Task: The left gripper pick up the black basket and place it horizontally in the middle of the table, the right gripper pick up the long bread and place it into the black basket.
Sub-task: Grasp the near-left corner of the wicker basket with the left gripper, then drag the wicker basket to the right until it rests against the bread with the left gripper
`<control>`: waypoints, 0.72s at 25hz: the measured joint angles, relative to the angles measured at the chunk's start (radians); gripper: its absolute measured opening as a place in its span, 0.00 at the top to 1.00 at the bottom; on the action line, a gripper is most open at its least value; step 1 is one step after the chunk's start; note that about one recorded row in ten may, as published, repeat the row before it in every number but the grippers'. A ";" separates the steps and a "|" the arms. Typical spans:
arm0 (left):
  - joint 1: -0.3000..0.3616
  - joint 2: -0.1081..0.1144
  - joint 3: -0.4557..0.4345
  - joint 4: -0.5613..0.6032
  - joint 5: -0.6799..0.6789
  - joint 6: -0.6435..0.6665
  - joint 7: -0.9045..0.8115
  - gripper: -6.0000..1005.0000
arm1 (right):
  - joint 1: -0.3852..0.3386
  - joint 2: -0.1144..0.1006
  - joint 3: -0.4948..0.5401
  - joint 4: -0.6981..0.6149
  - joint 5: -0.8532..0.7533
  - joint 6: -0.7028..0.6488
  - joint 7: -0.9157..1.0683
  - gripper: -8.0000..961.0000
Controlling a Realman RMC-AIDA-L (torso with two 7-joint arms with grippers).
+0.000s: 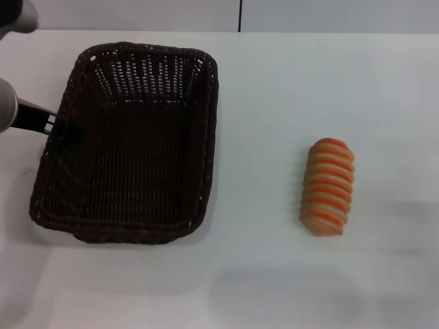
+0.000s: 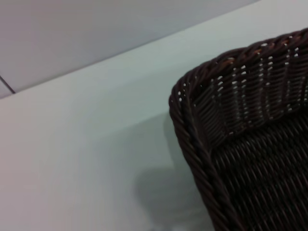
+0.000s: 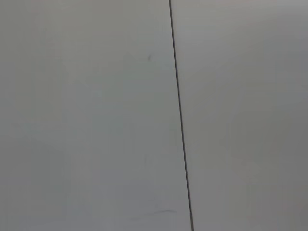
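Observation:
The black basket [image 1: 206,137] stands on the left part of the white table [image 1: 274,96], its long side running away from me. My left gripper [image 1: 64,128] comes in from the left edge and reaches the basket's left rim; its black tip overlaps the weave. The left wrist view shows a corner of the basket [image 2: 192,139] close up. The long bread [image 1: 328,186], orange-brown with cream stripes, lies alone on the table's right side, well apart from the basket. The right gripper is out of view; its wrist view shows only a plain pale surface with a dark seam [image 3: 180,120].
The table's far edge meets a pale wall with a dark vertical seam [image 1: 239,15]. Bare tabletop lies between the basket and the bread and along the front.

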 joint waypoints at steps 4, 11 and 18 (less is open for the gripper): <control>-0.018 0.000 0.004 0.024 0.000 -0.009 0.006 0.35 | 0.001 0.000 0.000 0.001 0.000 0.000 0.000 0.13; -0.021 -0.002 0.008 0.024 0.000 -0.013 0.037 0.53 | 0.001 0.000 0.000 -0.002 0.000 0.000 0.000 0.13; 0.000 -0.002 0.017 -0.026 -0.005 -0.003 0.072 0.68 | 0.001 0.000 0.000 -0.004 0.000 0.000 0.000 0.13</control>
